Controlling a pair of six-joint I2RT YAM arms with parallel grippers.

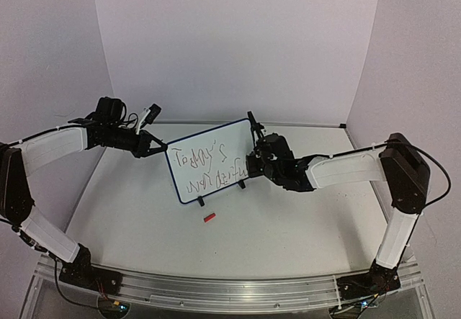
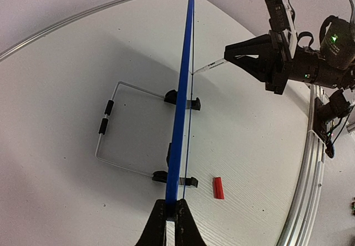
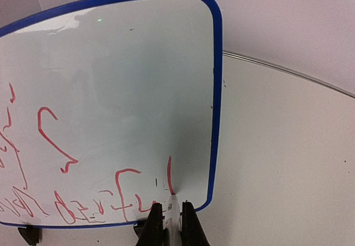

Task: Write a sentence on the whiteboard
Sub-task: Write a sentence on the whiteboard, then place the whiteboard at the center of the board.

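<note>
Left pincer [image 1: 161, 148] is clamped on the left edge of the small white rectangular whiteboard [image 1: 225, 140], which has a thin dark blue frame and rounded corners. The left wrist view shows its black fingers [image 2: 158, 228] pinching that frame edge-on. Right pincer [image 1: 251, 163], at the board's right side, is closed around a slim white marker [image 3: 172, 206]. The marker's tip touches the writing face just inside the board's lower right corner. The board stands upright on the white table [image 1: 288, 225] on two small black feet, with a bent wire stand [image 2: 108, 126] behind it. The scrawly red handwritten sentence [image 1: 207, 162] runs in two rows across the board's face. A small red rectangular piece [image 1: 209, 217] lies on the table just in front of the board's lower edge.
</note>
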